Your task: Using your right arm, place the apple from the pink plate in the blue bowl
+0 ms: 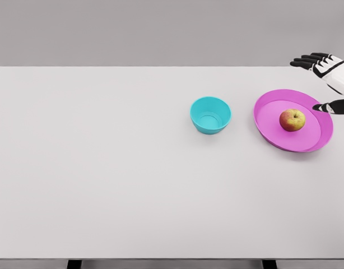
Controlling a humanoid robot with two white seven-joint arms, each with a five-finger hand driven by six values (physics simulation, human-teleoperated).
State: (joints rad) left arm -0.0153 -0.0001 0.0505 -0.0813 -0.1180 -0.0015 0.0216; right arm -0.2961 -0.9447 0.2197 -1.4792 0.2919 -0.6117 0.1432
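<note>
- Working across the table [105, 185], you have a wide white top with the task's three things gathered in its right half and well apart from the near edge, so you have room to move without crowding any border
- Your plate [315, 140] is the biggest of them, pink and shallow, lying near the right edge; its raised rim looks like the main thing to clear, so I would bring the fingers in from above and not sweep them in low across the rim
- Your right hand [324, 70] shows at the upper right, entering from the right edge, fingers spread wide and holding nothing; the thumb tip reaches over the plate's right rim, while the other fingers sit beyond the plate's far side
- Your bowl [210, 115] stands upright to the left of the plate, apart from it, mouth open upward and nothing inside; judge the carry as a short leftward move, and release low over the mouth so nothing bounces out
- Your apple [292, 120] sits on the plate, about at its middle, stem up, just left of the thumb tip and not touched yet; being round, it will likely roll if nudged, so close on opposite sides at once
- Your left arm is out of view
</note>
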